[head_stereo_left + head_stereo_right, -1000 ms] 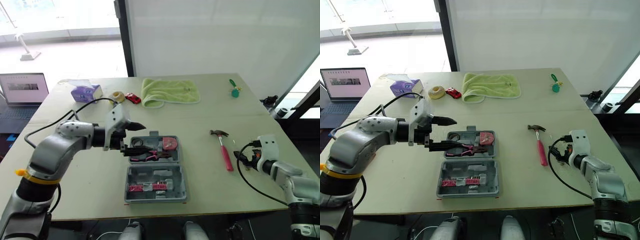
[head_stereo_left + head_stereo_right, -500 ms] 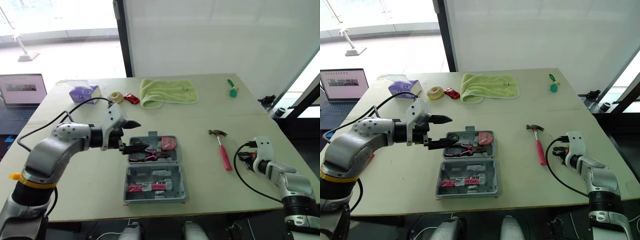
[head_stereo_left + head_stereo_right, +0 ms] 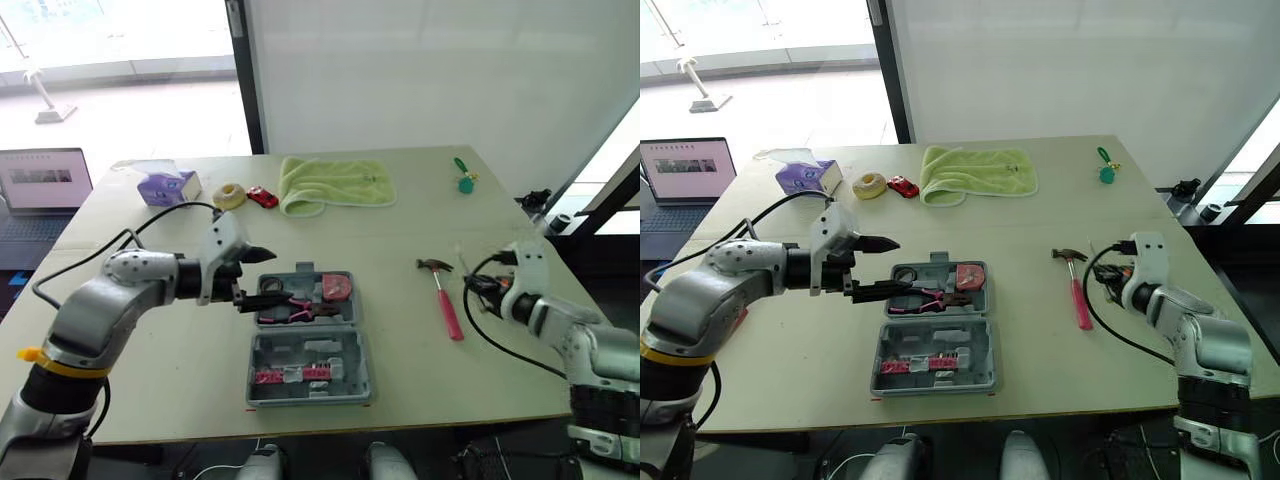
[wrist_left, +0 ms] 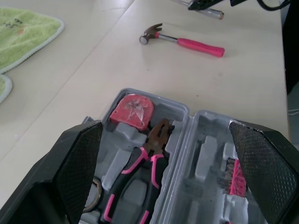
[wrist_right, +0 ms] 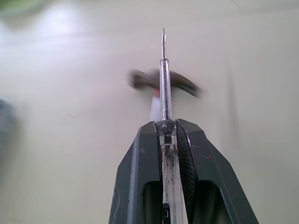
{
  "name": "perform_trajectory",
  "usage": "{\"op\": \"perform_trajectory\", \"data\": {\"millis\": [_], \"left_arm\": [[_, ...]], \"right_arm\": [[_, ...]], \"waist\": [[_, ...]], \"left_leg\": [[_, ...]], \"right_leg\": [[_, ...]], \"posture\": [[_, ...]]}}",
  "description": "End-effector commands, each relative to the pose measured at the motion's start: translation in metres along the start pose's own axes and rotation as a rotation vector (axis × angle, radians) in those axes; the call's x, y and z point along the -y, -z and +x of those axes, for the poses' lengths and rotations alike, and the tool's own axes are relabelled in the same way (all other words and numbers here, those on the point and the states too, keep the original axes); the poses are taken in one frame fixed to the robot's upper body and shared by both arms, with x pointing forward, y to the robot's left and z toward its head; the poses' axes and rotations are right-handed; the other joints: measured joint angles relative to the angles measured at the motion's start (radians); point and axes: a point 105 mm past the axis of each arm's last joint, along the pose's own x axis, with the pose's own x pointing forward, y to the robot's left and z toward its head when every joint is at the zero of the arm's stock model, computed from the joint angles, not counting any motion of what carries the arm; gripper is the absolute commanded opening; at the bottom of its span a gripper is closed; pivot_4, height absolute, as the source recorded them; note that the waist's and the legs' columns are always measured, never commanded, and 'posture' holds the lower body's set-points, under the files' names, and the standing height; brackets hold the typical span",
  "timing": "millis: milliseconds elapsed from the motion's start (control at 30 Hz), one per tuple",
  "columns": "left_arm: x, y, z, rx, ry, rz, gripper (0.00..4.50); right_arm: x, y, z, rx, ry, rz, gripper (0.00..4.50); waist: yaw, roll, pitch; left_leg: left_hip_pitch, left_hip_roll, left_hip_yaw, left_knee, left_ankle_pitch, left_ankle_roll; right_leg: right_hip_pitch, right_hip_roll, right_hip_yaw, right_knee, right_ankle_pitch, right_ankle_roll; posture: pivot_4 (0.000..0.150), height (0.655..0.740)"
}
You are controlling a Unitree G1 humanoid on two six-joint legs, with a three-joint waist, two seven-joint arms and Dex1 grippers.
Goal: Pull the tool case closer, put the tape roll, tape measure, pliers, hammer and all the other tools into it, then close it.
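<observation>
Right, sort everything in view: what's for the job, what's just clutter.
Job: case, pliers, tape measure, hammer, screwdriver.
Clutter: towel, tissue box, toy car, laptop, green trinket.

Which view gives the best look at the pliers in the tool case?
The left wrist view: the pliers lie close up in the open case, pink handles and dark head plain, between the left gripper's open fingers. Both eye views show them small, a pink streak in the case's far half.
</observation>
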Motion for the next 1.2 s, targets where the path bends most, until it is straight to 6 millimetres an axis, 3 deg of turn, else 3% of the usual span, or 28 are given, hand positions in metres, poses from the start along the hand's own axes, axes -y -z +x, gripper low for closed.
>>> {"op": "perform_trajectory", "data": {"millis": [33, 300, 567, 800, 867, 900, 967, 1033, 1100, 1200], "left_arm": [[0.000, -0.005, 0.000, 0.009, 0.003, 0.037, 4.50], [-0.001, -0.008, 0.001, 0.027, -0.013, 0.045, 4.50], [0.001, -0.004, 0.001, 0.012, -0.014, 0.047, 4.50], [-0.001, -0.001, 0.002, 0.021, -0.020, 0.043, 4.50], [-0.002, 0.000, 0.000, 0.028, -0.026, 0.037, 4.50], [-0.002, 0.002, -0.001, 0.028, -0.028, 0.035, 4.50], [-0.001, 0.006, -0.002, 0.029, -0.025, 0.025, 4.50], [0.001, 0.009, -0.003, 0.043, -0.020, 0.010, 4.50], [0.004, 0.012, -0.003, 0.054, -0.016, -0.001, 4.50], [0.007, 0.014, -0.002, 0.058, -0.015, -0.009, 4.50]], "right_arm": [[-0.048, 0.023, 0.003, -0.059, -0.080, -0.009, 0.01], [-0.072, 0.078, 0.009, -0.183, -0.003, -0.035, 0.01], [-0.070, 0.090, 0.006, -0.228, 0.015, 0.025, 0.01], [-0.060, 0.060, -0.004, -0.176, -0.014, -0.002, 3.44], [-0.063, 0.038, -0.009, -0.123, -0.078, -0.043, 4.41], [-0.072, 0.022, -0.012, -0.074, -0.153, -0.078, 4.47], [-0.088, -0.003, -0.019, -0.024, -0.288, -0.207, 4.47], [-0.095, -0.015, -0.024, -0.037, -0.369, -0.551, 4.47], [-0.094, -0.011, -0.028, -0.111, -0.472, -0.897, 4.47], [-0.090, -0.002, -0.028, -0.175, -0.657, -1.265, 4.47]], "waist": [[0.004, 0.000, 0.000], [0.003, 0.000, 0.000], [-0.001, 0.000, 0.000], [0.002, 0.000, 0.000], [0.002, 0.000, 0.000], [0.001, 0.000, 0.000], [-0.005, 0.001, 0.001], [-0.004, 0.002, 0.001], [-0.001, 0.002, 0.002], [-0.001, -0.002, 0.003]], "left_leg": [[0.000, 0.000, 0.000, 0.000, 0.000, 0.000], [-0.004, -0.002, 0.000, 0.002, 0.000, 0.000], [-0.004, -0.001, 0.000, 0.001, 0.000, 0.000], [-0.004, -0.001, 0.000, 0.001, 0.000, 0.000], [-0.004, -0.001, 0.000, 0.001, 0.000, 0.000], [-0.004, -0.001, 0.000, 0.001, 0.000, 0.000], [-0.004, -0.001, 0.001, 0.001, 0.000, 0.000], [-0.004, -0.001, 0.001, 0.001, 0.000, 0.000], [-0.005, -0.001, 0.001, 0.001, 0.000, 0.000], [-0.005, 0.000, 0.001, 0.001, 0.000, 0.000]], "right_leg": [[0.000, 0.000, 0.000, 0.000, 0.000, 0.000], [-0.002, -0.002, 0.000, -0.001, 0.000, 0.000], [-0.004, -0.001, 0.000, 0.001, 0.000, 0.000], [-0.004, -0.001, 0.000, 0.001, 0.000, 0.000], [-0.004, -0.001, 0.000, 0.001, 0.000, 0.000], [-0.004, -0.001, 0.000, 0.001, 0.000, 0.000], [-0.005, -0.001, 0.000, 0.001, 0.000, 0.000], [-0.005, -0.001, 0.000, 0.001, 0.000, 0.000], [-0.005, -0.001, 0.000, 0.000, 0.000, 0.000], [-0.004, -0.001, -0.002, -0.001, 0.000, 0.001]], "posture": [[0.150, 0.7367], [0.150, 0.7367], [0.150, 0.7367], [0.150, 0.7367], [0.150, 0.7367], [0.150, 0.7367], [0.150, 0.7367], [0.150, 0.7367], [0.150, 0.7367], [0.150, 0.7367]]}}
